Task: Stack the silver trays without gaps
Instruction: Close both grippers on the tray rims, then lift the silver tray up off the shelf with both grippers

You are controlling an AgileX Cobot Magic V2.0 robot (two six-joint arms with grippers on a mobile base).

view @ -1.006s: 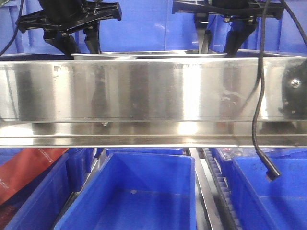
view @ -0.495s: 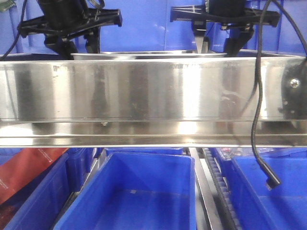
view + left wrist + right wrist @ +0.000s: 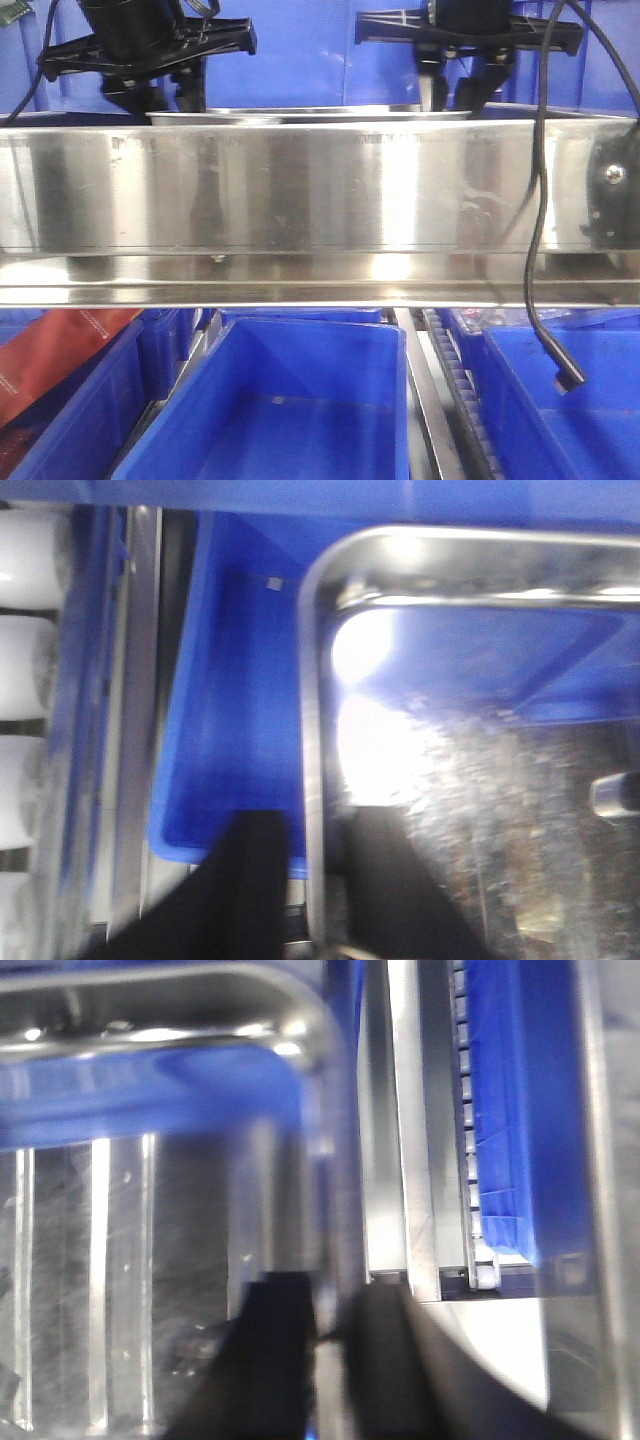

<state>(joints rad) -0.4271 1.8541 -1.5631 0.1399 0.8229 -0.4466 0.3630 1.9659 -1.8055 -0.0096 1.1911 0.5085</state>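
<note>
One silver tray (image 3: 310,114) shows as a thin shiny rim just behind the steel rail, lying level between both grippers. In the left wrist view the silver tray (image 3: 480,780) hangs over a blue bin. My left gripper (image 3: 315,880) straddles its left rim, one black finger (image 3: 250,880) outside and one inside, closed in on it. In the right wrist view my right gripper (image 3: 330,1360) pinches the right wall of the silver tray (image 3: 150,1210) between its two fingers. From the front, the left gripper (image 3: 170,95) and the right gripper (image 3: 452,95) reach down at the tray's two ends.
A long steel shelf rail (image 3: 300,200) hides the tray's body from the front. Blue bins (image 3: 290,410) sit below it, with a red packet (image 3: 50,360) at the lower left. A black cable (image 3: 540,250) hangs at the right. White rollers (image 3: 25,680) run along the left.
Both grippers have closed: the fingers of each stood wide apart a second ago and are now drawn in on the tray's ends. The tray has stayed level.
</note>
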